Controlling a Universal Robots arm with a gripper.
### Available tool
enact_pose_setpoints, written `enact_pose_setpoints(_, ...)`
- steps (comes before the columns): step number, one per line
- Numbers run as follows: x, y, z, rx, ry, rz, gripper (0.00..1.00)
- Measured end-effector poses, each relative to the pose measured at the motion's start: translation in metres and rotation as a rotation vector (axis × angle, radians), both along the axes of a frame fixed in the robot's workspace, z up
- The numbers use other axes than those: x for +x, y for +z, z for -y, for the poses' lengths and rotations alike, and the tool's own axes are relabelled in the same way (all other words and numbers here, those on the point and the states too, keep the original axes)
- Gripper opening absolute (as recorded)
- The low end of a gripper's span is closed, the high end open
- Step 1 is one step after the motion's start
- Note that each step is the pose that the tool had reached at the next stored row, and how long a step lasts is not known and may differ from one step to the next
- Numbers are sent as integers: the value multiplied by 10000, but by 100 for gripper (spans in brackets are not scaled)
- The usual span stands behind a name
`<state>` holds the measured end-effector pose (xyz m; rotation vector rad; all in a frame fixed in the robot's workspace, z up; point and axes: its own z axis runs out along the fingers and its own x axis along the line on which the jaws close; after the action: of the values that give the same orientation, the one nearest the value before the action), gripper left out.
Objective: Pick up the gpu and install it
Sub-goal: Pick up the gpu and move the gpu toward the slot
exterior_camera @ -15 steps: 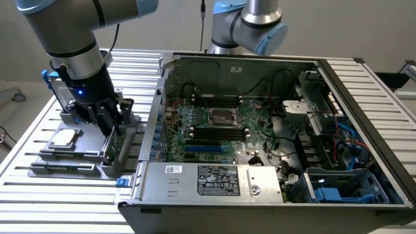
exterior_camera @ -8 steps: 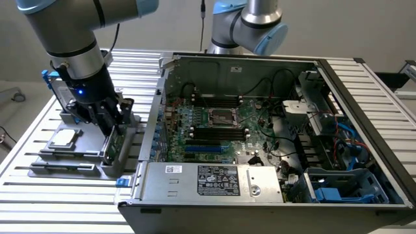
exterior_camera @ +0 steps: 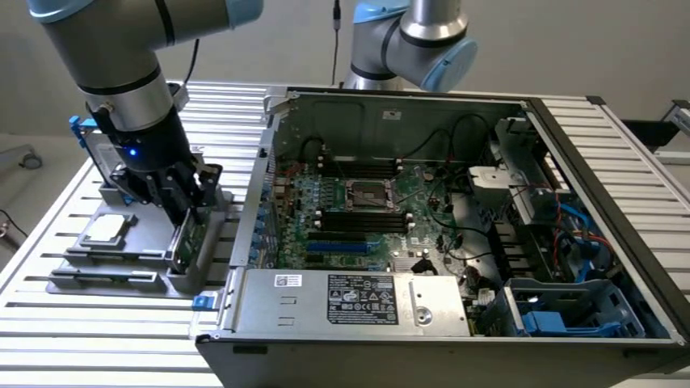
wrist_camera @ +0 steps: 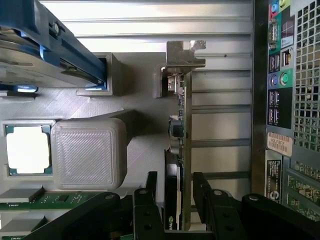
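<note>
Jaws of the gripper point(wrist_camera: 175, 177) are hanging spread astride the upright gpu point(wrist_camera: 186, 125) at the exterior view's left; I'm judging this the grasp step, needing a square pinch.

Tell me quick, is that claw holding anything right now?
Gripper: open, its fingers straddling the upright gpu, not yet clamped on it.

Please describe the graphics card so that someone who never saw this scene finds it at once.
Find the open computer case; a gray tray lies beside it, on the exterior view's left. The graphics card stands on edge in the tray's slot nearest the case, under the gripper. Unlike the flat square chip and the blue-framed drive, it is a thin green board.
</note>
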<state>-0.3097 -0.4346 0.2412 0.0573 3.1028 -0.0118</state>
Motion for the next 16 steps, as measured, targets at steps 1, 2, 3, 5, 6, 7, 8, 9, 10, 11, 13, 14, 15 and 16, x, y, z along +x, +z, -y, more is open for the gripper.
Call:
enact_pose_setpoints(1, 0, -1, 0, 1, 0, 1, 42)
enact_pose_setpoints(2, 0, 0, 0, 1, -1, 0, 42)
enact_pose_setpoints(3, 0, 0, 0, 1, -1, 1, 42)
enact_pose_setpoints(5, 0, 0, 0, 1, 0, 0, 40)
enact_pose_setpoints(6, 0, 0, 0, 1, 0, 1, 33)
enact_pose_setpoints(7, 0, 0, 0, 0, 0, 1, 33)
enact_pose_setpoints(8, 0, 0, 0, 1, 0, 1, 33)
enact_pose_setpoints(9, 0, 0, 0, 0, 0, 0, 33)
enact_pose_setpoints(10, 0, 0, 0, 0, 0, 1, 33)
enact_pose_setpoints(11, 0, 0, 0, 0, -1, 1, 33)
enact_pose_setpoints(13, 0, 0, 0, 0, 0, -1, 26)
enact_pose_setpoints(14, 0, 0, 0, 1, 0, 1, 26)
enact_pose_setpoints(15, 0, 0, 0, 5, -1, 1, 26)
enact_pose_setpoints(16, 0, 1, 0, 15, -1, 1, 26)
